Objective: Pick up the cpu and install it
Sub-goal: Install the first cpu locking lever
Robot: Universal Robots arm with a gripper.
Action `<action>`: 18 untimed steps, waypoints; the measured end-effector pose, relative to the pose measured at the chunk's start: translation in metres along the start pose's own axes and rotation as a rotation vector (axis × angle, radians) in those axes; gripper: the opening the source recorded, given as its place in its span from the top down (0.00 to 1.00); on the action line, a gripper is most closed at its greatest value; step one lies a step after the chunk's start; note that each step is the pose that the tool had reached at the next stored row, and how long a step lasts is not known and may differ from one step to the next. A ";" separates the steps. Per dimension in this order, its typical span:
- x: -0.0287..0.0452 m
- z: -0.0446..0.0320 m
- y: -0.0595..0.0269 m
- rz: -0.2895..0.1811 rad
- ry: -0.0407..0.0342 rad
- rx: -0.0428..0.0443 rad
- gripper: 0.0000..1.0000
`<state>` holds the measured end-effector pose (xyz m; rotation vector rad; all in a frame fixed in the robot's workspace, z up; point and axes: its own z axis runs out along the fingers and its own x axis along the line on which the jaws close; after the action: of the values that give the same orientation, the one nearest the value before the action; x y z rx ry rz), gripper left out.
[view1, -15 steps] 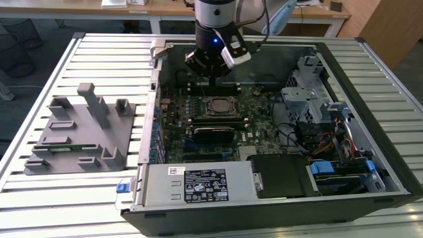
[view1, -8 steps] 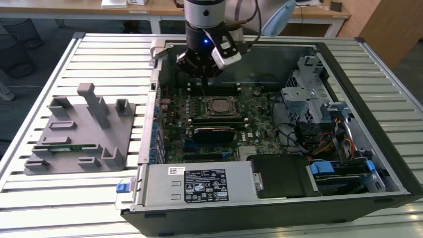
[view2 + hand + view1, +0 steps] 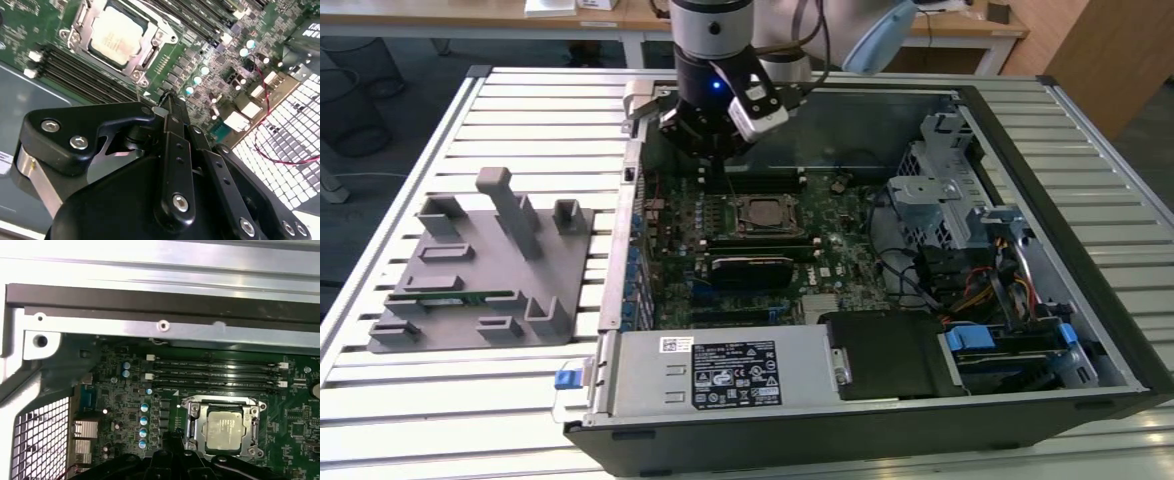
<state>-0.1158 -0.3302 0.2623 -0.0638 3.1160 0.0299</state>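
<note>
One claw [image 3: 167, 102], fingers pressed together and holding nothing, hovers above the motherboard [image 3: 841, 255] just beside the socket [image 3: 762, 214]. And the cpu [image 3: 225, 429] sits inside that socket, silvery top up, memory slots [image 3: 215, 375] right alongside it.

claw [image 3: 170, 107] fingertips overlap in the second wrist view — it's closed.
</note>
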 end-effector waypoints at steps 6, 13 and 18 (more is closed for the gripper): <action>0.0066 0.0008 0.0062 -0.015 0.0004 -0.0003 0.89; 0.0081 0.0016 0.0177 -0.028 0.0007 -0.0006 0.89; 0.0028 0.0021 0.0244 -0.030 0.0008 -0.0006 0.89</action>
<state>-0.1195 -0.3059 0.2605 -0.1107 3.1153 0.0303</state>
